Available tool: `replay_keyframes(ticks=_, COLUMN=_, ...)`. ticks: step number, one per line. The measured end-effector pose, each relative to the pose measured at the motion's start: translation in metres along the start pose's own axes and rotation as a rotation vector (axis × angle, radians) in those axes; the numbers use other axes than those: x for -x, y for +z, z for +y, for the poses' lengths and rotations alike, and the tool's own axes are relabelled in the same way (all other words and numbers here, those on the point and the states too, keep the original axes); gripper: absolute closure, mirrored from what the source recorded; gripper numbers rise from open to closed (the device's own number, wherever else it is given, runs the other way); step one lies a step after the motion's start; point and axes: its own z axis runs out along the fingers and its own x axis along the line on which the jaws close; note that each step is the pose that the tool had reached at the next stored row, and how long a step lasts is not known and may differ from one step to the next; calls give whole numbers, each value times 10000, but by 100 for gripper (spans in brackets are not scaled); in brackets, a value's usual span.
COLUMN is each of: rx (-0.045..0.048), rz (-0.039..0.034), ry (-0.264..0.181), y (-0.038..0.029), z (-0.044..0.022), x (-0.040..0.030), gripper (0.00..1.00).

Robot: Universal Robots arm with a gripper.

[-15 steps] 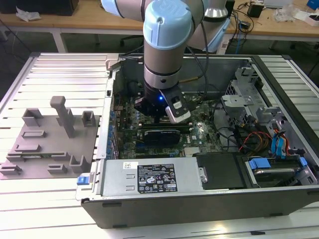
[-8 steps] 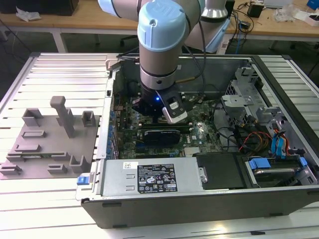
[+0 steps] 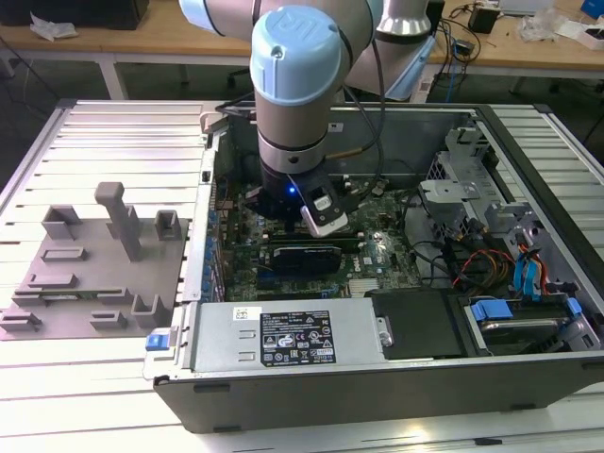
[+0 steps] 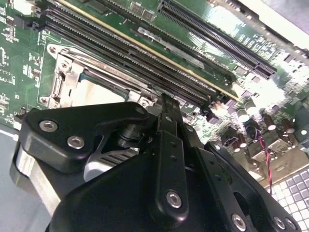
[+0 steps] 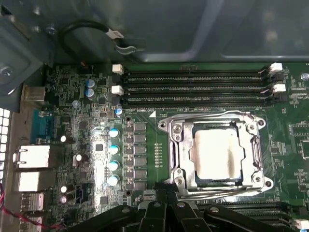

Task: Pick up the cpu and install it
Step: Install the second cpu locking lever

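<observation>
Already the small square cpu with pale silvery metal top (image 5: 216, 155) lies inside the metal-framed motherboard socket (image 5: 176, 154), the black gripper (image 4: 166, 104) just beside it, fingers closed together, empty.

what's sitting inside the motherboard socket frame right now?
The cpu, pale silvery top up, lies inside the metal socket frame in the first wrist view. The frame's edges overlap its rim, and whatever lies beneath it is covered. The gripper hangs just beside the socket.
</observation>
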Motion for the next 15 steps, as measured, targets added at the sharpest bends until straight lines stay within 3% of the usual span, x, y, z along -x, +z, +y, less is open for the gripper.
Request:
replay_keyframes(ticks=4, rx=165, rz=-38, ry=-5, y=14, z=-6, x=-1, gripper=89)
replay_keyframes(ticks=11, rx=275, rz=-43, ry=-3, y=31, z=-35, x=-1, gripper=89)
replay_keyframes(ticks=15, rx=401, rz=-48, ry=0, y=53, z=-53, x=-1, gripper=89)
